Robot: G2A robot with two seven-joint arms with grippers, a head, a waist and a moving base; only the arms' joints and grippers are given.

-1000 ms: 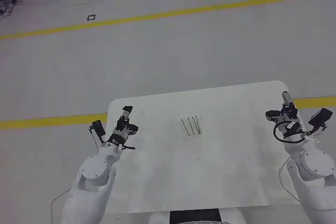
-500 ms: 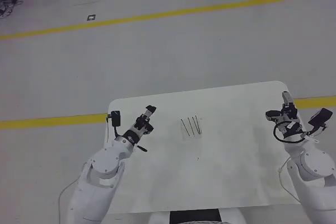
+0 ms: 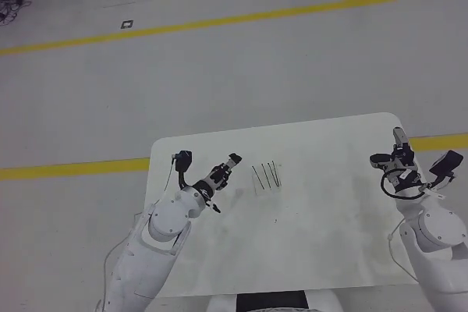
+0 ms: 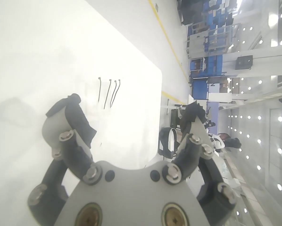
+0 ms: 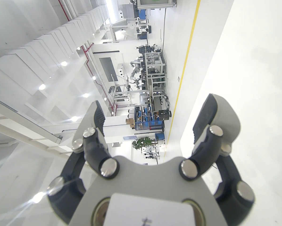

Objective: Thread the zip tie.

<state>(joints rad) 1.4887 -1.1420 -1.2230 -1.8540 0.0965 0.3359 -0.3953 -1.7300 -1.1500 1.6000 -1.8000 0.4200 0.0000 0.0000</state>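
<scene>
Floor, top view: grey hall floor (image 3: 78, 101) with two yellow lines (image 3: 218, 23), one far off at 12 o'clock, one passing behind the table.
Table, top view: white table (image 3: 335, 234) with rounded corners.
Zip ties, top view: thin dark zip ties (image 3: 267, 175) lie side by side just 12 o'clock of the table's middle, nothing touching them.
Left gripper, top view: left gripper (image 3: 234, 159) hangs over the table at the ties' 9 o'clock, near but apart.
Right gripper, top view: right gripper (image 3: 398, 136) sits at the table's 3 o'clock edge, well apart from the ties.
Left wrist view: left gripper (image 4: 132, 104) spread wide and empty; four zip ties (image 4: 109, 92) lie on the table (image 4: 49, 36) beyond its fingertips.
Right wrist view: right gripper (image 5: 152, 109) spread wide, nothing held, facing out over the floor's yellow line (image 5: 190, 36).
</scene>
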